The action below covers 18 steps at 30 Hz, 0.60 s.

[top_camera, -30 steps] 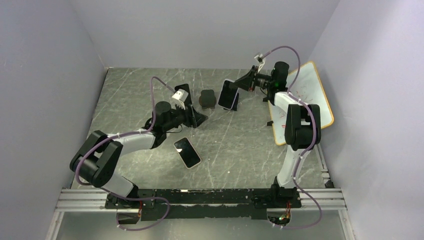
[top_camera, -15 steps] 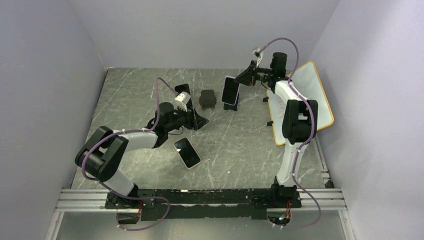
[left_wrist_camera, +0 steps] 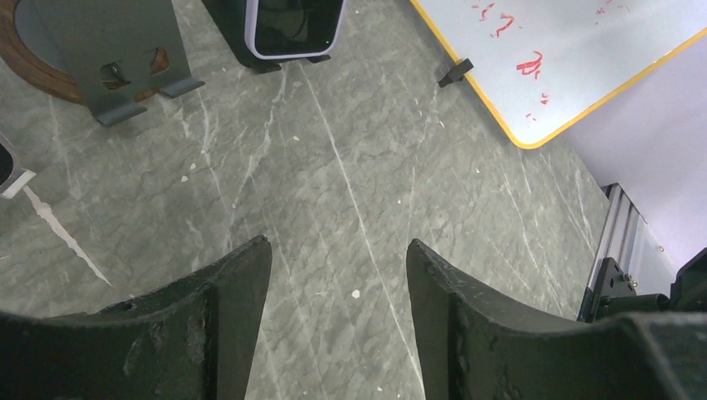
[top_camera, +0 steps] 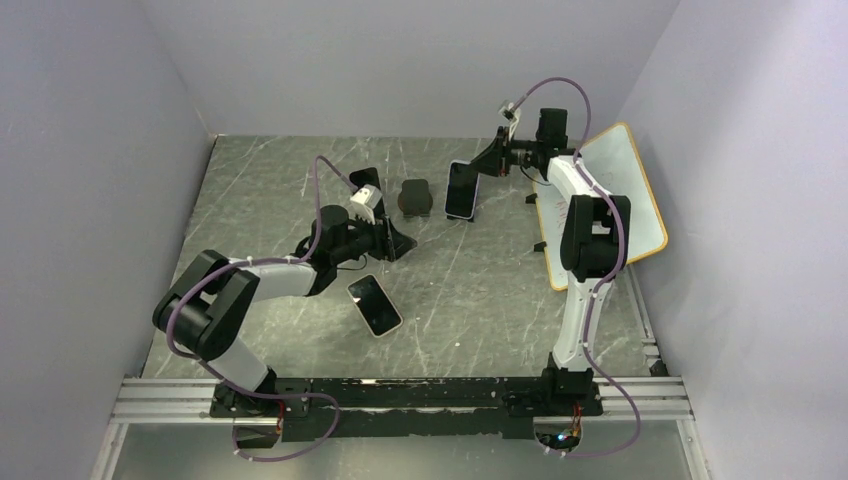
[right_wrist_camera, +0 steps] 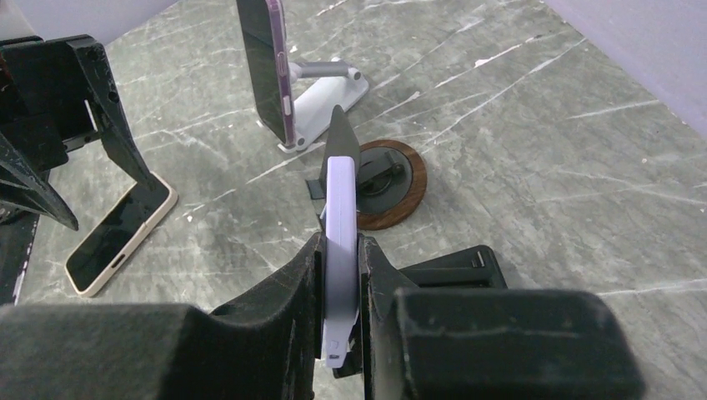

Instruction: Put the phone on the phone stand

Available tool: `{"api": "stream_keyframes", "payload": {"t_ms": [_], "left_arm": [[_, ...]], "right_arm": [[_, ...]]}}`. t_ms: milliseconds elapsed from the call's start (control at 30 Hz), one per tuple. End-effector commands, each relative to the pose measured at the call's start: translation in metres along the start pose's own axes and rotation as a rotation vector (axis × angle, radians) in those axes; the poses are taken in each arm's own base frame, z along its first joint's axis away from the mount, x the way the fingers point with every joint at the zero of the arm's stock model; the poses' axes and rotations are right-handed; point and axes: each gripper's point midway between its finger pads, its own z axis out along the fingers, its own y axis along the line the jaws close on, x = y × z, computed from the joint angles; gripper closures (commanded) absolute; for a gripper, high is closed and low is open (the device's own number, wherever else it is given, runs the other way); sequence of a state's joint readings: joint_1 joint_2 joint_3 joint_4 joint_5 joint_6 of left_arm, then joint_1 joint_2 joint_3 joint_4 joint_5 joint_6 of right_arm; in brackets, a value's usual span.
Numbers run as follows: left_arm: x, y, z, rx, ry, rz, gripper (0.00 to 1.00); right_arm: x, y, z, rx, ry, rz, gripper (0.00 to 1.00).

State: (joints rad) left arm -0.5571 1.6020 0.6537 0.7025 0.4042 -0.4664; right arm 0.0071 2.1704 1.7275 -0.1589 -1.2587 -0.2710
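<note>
My right gripper (top_camera: 480, 168) (right_wrist_camera: 340, 243) is shut on the top edge of a lavender phone (top_camera: 461, 190) (right_wrist_camera: 340, 208), holding it upright at the far middle of the table. The phone's lower end is at a black phone stand (top_camera: 463, 214) (right_wrist_camera: 467, 265); the left wrist view shows the phone (left_wrist_camera: 293, 25) sitting in that stand (left_wrist_camera: 250, 60). My left gripper (top_camera: 400, 240) (left_wrist_camera: 338, 250) is open and empty, low over the table, left of centre.
A cream-cased phone (top_camera: 375, 305) (right_wrist_camera: 117, 235) lies flat near the left gripper. A grey stand on a round wooden base (top_camera: 415, 198) (right_wrist_camera: 385, 179) and a white stand holding a purple phone (right_wrist_camera: 279, 75) sit at the back. A whiteboard (top_camera: 600, 200) leans at the right.
My right gripper has moved down slightly and turned the lavender phone more upright over the black stand. The left arm has shifted only slightly.
</note>
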Motion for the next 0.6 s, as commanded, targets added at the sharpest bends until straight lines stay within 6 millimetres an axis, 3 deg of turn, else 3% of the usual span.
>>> {"api": "stream_keyframes", "payload": {"t_ms": [0, 300, 500, 567], "left_arm": [[-0.002, -0.002, 0.004, 0.024, -0.007, 0.021, 0.35], [0.002, 0.0, 0.007, 0.025, 0.002, 0.014, 0.36], [0.005, 0.001, 0.009, 0.031, 0.007, 0.008, 0.36], [0.005, 0.001, 0.009, 0.031, 0.008, 0.008, 0.36]], "right_arm": [[-0.002, -0.005, -0.001, -0.009, 0.008, -0.056, 1.0], [0.009, -0.008, -0.001, -0.005, 0.017, -0.104, 1.0], [-0.005, -0.006, -0.002, 0.01, -0.011, -0.148, 1.0], [-0.01, -0.013, -0.015, 0.038, -0.022, -0.154, 1.0]]}}
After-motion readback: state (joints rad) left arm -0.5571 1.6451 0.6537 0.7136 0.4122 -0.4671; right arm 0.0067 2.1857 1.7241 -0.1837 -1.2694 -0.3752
